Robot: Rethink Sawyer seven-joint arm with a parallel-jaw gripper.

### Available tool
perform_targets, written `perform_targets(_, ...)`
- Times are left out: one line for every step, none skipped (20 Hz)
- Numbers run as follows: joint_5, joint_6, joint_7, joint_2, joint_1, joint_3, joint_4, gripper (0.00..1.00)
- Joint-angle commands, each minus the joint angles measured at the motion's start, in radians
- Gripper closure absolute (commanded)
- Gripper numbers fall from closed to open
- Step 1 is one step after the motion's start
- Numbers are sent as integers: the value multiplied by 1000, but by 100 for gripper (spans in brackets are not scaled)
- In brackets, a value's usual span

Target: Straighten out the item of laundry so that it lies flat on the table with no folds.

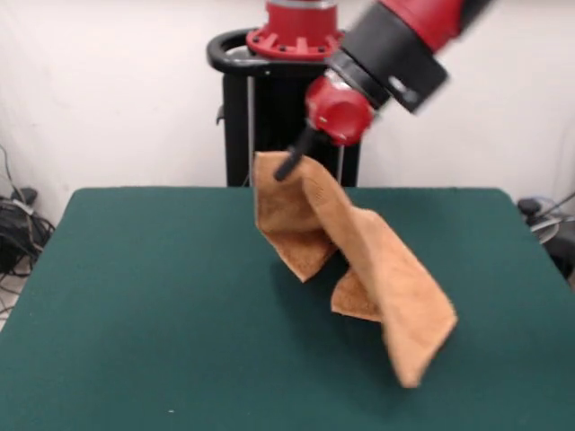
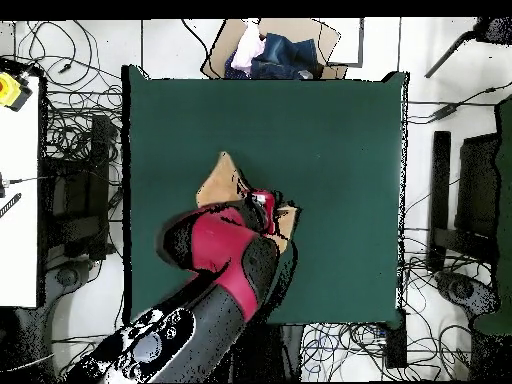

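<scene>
Pincer (image 1: 289, 167): clamped on upper edge of towel (image 1: 359, 260). Towel: lifted, hanging in twisted folds, lower corners above or near green table (image 1: 135, 305); contact unclear.

No lettering to read anywhere: nothing printed on the towel (image 1: 359, 260), nothing on the red and black arm (image 1: 395, 45), and no label or number showing on the green table (image 1: 135, 296).

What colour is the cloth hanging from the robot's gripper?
Orange-tan all over; the towel shows best in the front view, hanging above the dark green table.
</scene>
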Motion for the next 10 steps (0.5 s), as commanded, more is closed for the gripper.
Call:
perform_targets(-223, -193, -343, -436, -91, 480, 198, 100)
perform_targets(-244, -203, -336, -438, -98, 485, 197, 100)
perform_targets(-257, -211, -318, -435, -98, 485, 196, 100)
perform_targets(-270, -219, -299, -433, -97, 485, 195, 100)
perform_targets(-279, -220, -287, -432, -98, 485, 193, 100)
perform_targets(-288, -222, -275, -430, -98, 485, 192, 100)
perform_targets(-298, -224, -267, -433, -106, 494, 193, 100)
perform_targets(-306, -227, -252, -429, -105, 493, 191, 100)
perform_targets(-314, -229, -240, -426, -106, 495, 188, 100)
perform_targets(-320, -235, -224, -417, -101, 489, 183, 100)
